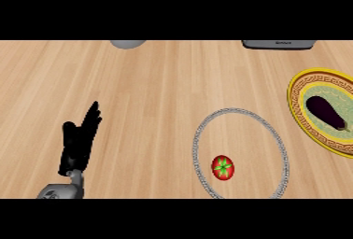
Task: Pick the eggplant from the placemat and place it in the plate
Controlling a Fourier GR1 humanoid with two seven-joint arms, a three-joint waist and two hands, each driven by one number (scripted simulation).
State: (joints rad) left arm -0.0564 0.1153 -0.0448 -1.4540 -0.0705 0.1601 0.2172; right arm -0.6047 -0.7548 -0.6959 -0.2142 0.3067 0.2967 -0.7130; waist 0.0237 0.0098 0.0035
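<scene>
Left hand: the left hand (77, 144) is showing at the lower left of the head view, fingers straight and pointing up, thumb out to one side, holding nothing. It is resting over the table (138, 93).
Right hand: it is not appearing anywhere in the view, so I am recording nothing on its fingers.
Eggplant: the eggplant (325, 112) is lying on the yellow patterned placemat (301, 88) at the far right, with nothing touching it.
Long axis: it is running diagonally, from upper left to lower right in the view, and the lower-right end is tapering narrower.
Direction from hand: the eggplant is sitting well apart from the left hand, off to its right and somewhat farther up the table.
Plate: the plate (195, 140) with the grey beaded rim is sitting between the hand and the placemat, near the placemat's left edge. A tomato (222, 168) is occupying its near part.
Nearer arm (judgement): the eggplant is lying on the robot's right side, so the right arm is looking like the shorter reach. A grasp would be closing across the diagonal body.
Stage (judgement): the pick is not yet beginning.
Cut off: the placemat's right side is running out of view. A grey rounded thing (127, 44) and a dark flat box (279, 44) are being clipped at the top edge, and I cannot identify either.
</scene>
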